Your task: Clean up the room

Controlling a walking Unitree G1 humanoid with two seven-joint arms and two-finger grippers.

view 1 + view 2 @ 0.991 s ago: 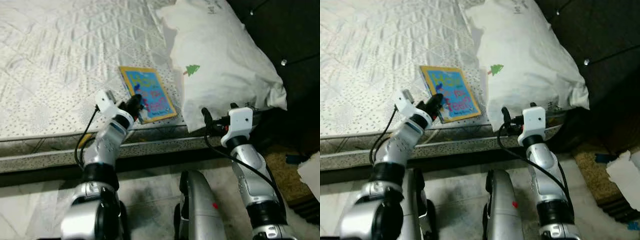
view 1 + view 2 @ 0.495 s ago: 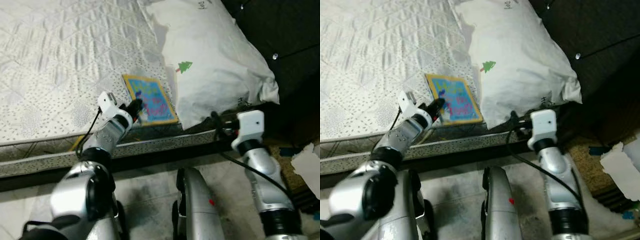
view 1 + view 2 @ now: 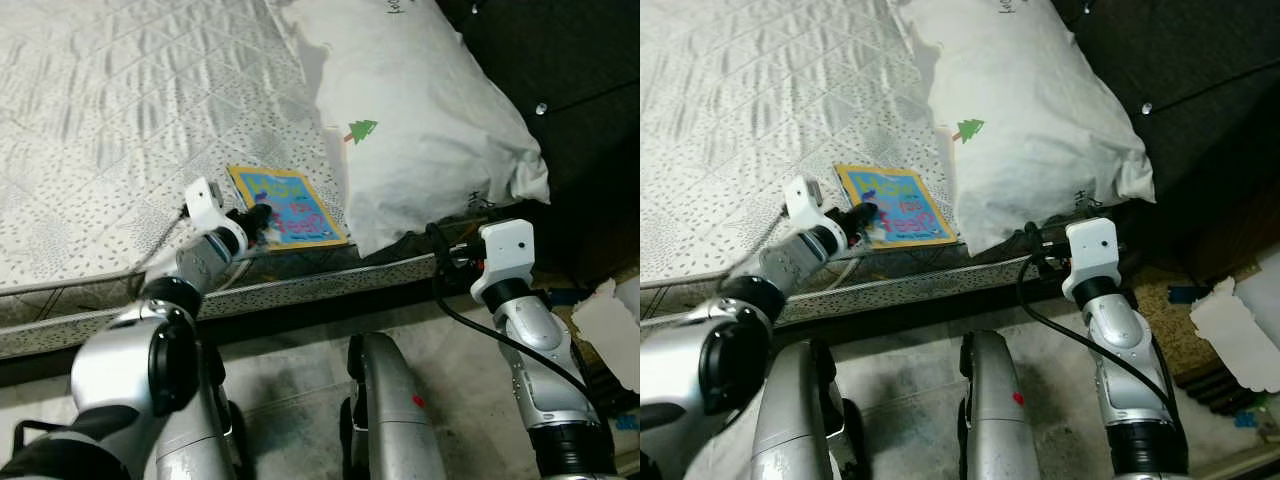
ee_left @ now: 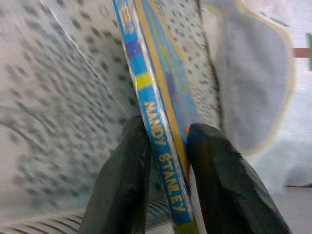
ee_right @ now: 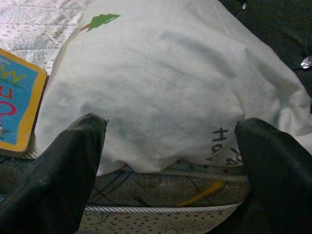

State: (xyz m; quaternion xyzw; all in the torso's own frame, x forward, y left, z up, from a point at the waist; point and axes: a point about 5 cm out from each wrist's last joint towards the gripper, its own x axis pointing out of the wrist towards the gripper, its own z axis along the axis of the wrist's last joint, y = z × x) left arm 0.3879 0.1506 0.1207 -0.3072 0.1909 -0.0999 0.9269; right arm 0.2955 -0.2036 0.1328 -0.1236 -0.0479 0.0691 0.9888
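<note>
The pillow [image 3: 420,110] runs past the top edge of the head views, its printed lettering cut off. Beside the pillow, the book [image 4: 161,146] has its spine readable in the left wrist view. A white sheet [image 3: 1240,335] right of the pillow is cropped by the frame edge.

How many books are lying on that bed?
1. The book, blue with a yellow border, lies near the mattress edge beside the white pillow, its edge pinched by the left gripper. The pillow could be hiding others.
</note>
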